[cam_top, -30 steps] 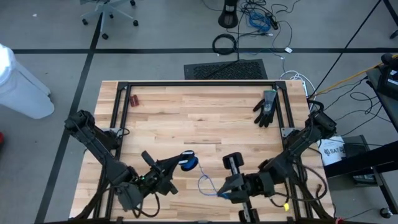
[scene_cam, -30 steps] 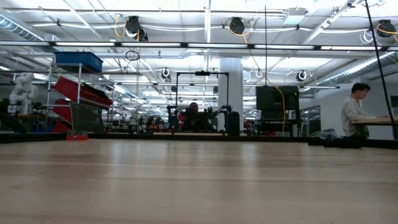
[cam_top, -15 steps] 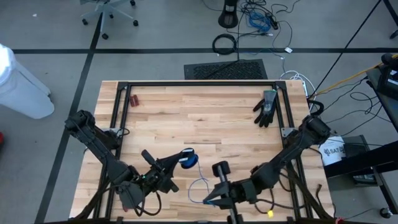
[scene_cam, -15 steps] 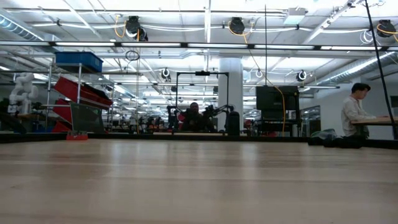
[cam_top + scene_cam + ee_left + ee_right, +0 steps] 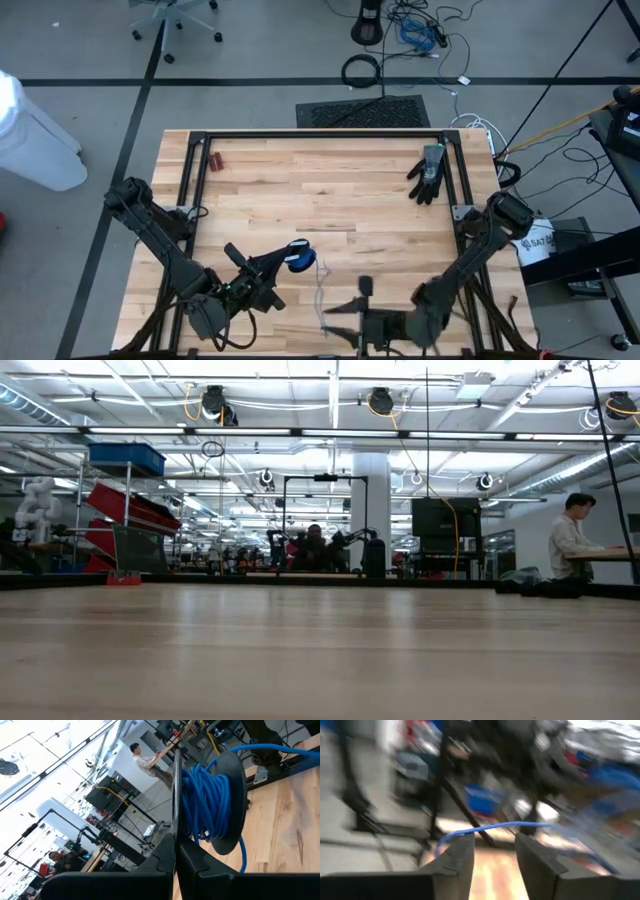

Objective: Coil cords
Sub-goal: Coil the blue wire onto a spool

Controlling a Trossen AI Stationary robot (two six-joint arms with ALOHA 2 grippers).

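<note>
The cord is thin and blue, mostly wound on a small black spool (image 5: 299, 257) (image 5: 210, 805) above the table's near left part. My left gripper (image 5: 283, 262) (image 5: 175, 851) is shut on the spool. A loose length of cord (image 5: 320, 285) trails from the spool toward the near edge. There my right gripper (image 5: 333, 315) (image 5: 492, 845) stands open, with the cord (image 5: 495, 826) running across just past its fingertips. Neither gripper shows in the low view. My left gripper pinches the rim of the spool's thin black flange (image 5: 175, 827) between its two fingers, coming in about level from the table's near left. The spool is held clear of the table with its axis tilted well off level. My right gripper: I cannot tell whether its fingers touch the cord.
A black glove (image 5: 428, 172) lies at the far right and small red-handled pliers (image 5: 214, 160) at the far left. A black frame rail (image 5: 320, 135) runs round the tabletop. A seated person (image 5: 572, 540) shows far off in the room.
My right gripper has swung down and toward the table's near edge and left, turning as it went. The loose cord has moved left with it and now runs straighter from the spool toward the near edge.
</note>
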